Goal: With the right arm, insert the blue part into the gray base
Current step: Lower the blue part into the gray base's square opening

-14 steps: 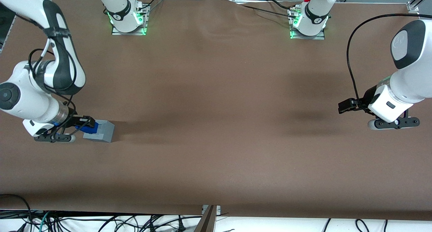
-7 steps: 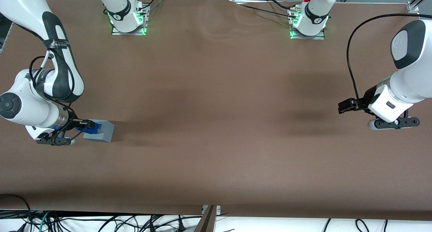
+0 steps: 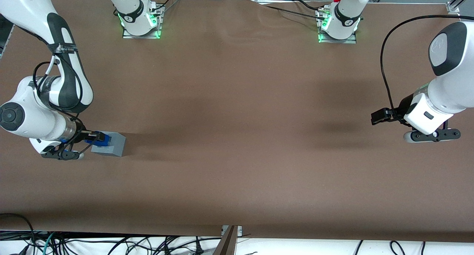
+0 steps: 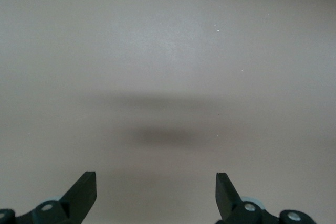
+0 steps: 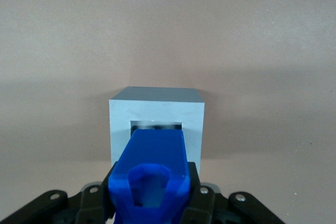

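Note:
The gray base [image 3: 109, 143] stands on the brown table toward the working arm's end. My right gripper [image 3: 97, 138] is shut on the blue part [image 3: 102, 139] and holds it at the base's top face. In the right wrist view the blue part [image 5: 155, 169] sits between my black fingers [image 5: 195, 192], and its narrow end reaches into the square socket of the gray base [image 5: 156, 116].
The brown table [image 3: 237, 143] stretches wide toward the parked arm's end. Two arm mounts with green lights [image 3: 140, 23] stand far from the front camera. Cables hang below the table's near edge [image 3: 111, 244].
My right gripper has come down and slightly toward the base with the blue part over the last second. Between half a second ago and now almost nothing has moved.

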